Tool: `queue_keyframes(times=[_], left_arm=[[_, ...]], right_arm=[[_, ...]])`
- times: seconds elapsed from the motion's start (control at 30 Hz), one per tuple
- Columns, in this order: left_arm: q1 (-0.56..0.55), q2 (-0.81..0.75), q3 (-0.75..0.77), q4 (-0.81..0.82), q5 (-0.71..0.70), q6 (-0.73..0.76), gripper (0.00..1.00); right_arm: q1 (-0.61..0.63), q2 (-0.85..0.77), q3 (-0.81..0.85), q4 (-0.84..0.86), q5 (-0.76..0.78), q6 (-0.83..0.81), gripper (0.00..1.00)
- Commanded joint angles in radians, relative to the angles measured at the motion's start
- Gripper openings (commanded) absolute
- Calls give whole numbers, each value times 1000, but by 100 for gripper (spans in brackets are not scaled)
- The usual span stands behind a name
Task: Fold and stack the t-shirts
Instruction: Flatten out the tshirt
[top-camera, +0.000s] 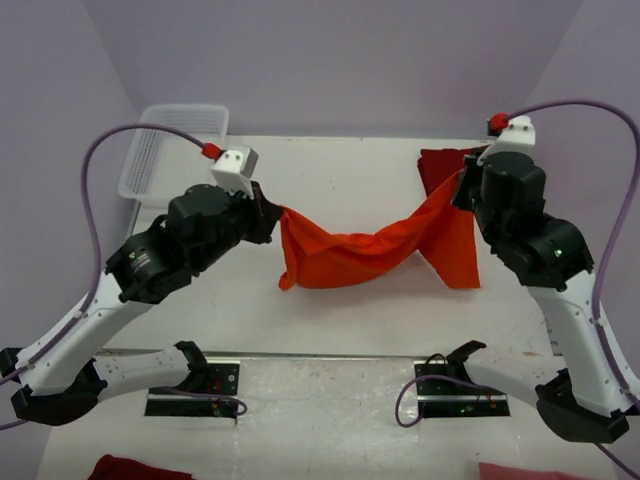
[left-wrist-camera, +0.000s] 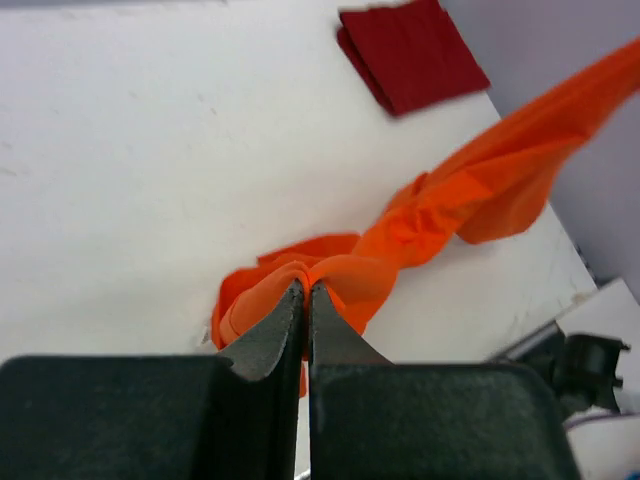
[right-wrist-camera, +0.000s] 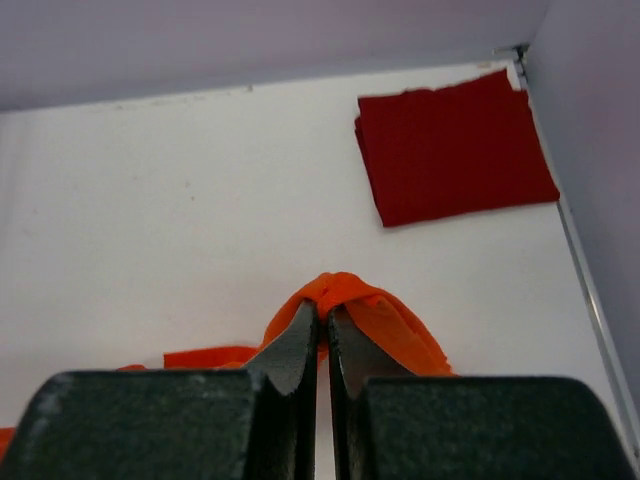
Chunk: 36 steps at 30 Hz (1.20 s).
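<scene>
The orange t-shirt hangs stretched between my two grippers above the middle of the table, sagging in the centre, its lower folds near the table. My left gripper is shut on its left end; the cloth bunches at the fingertips. My right gripper is shut on its right end, the orange t-shirt humped over the tips. The dark red t-shirt lies folded flat at the far right corner, also in the left wrist view.
A white lattice basket stands at the far left edge of the table. Purple walls close in the back and sides. More red cloth lies below the near edge by the arm bases.
</scene>
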Motion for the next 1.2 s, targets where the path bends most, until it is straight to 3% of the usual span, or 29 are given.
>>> queue_keyframes(times=[0.0,0.2,0.47,1.0,1.17], left_arm=[[-3,35,216,-227,-276,82,0],[-3,78,466,-312,-434,158,0],[-3,-1,596,-272,-408,322,0],[0,-30,969,-177,3,481,0],[0,6,1077,-154,115,490,0]], right_arm=[[2,-22,174,-34,40,-77,0],[2,12,387,-101,-18,-126,0],[2,12,654,-192,-135,-177,0],[2,-63,823,-172,-532,-178,0],[2,-132,769,-123,-693,-163,0]])
